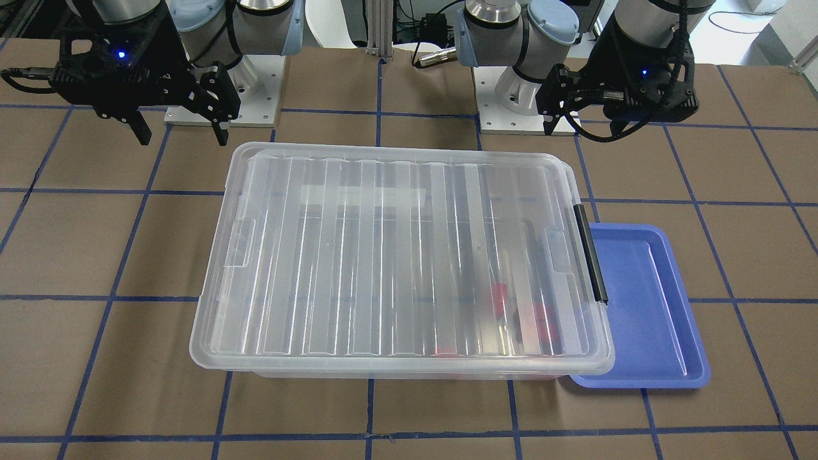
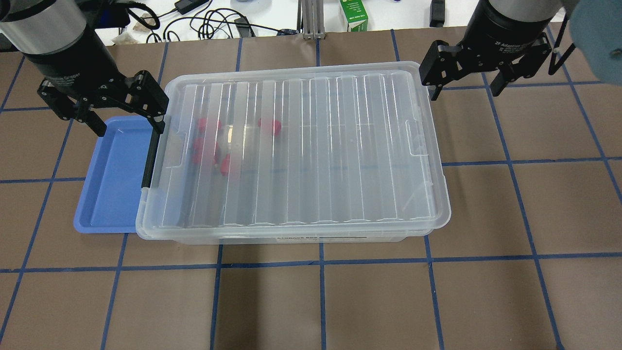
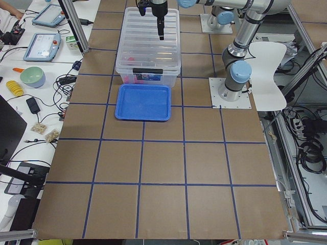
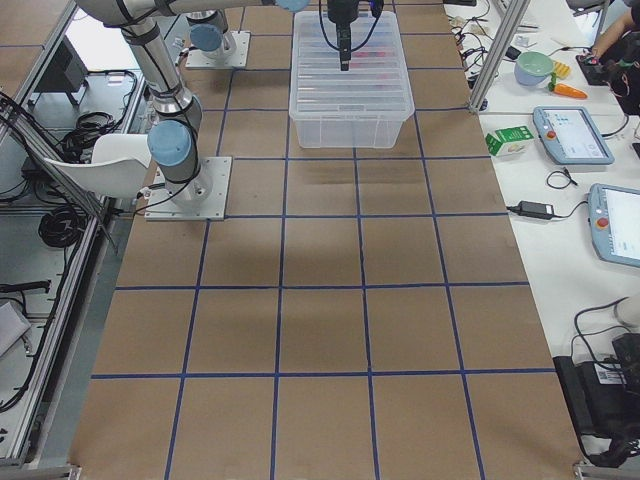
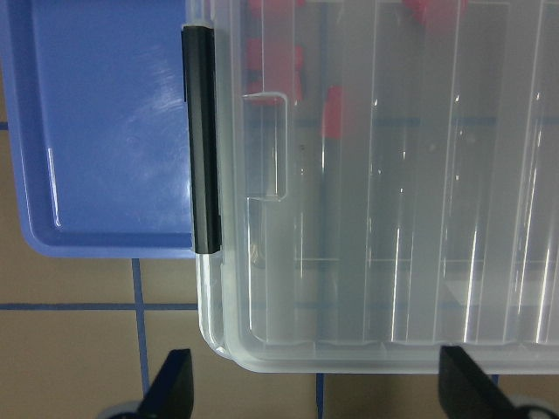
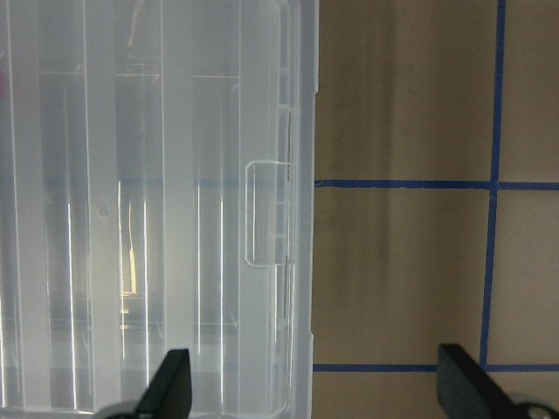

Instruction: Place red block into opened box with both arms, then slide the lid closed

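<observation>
Ribbed clear plastic lid (image 2: pixel 311 146) covers the shallow clear box (image 2: pixel 379 236).
Its long axis runs arm to arm; small glossy red blocks (image 2: pixel 269 125) sit inside, nearest the spread, empty left end effector (image 2: pixel 129 127); the right end effector (image 2: pixel 465 92), also spread, hangs off the opposite end.

Bright, even overhead light streaks glare across the lid (image 1: pixel 396 255); views sharp.
</observation>
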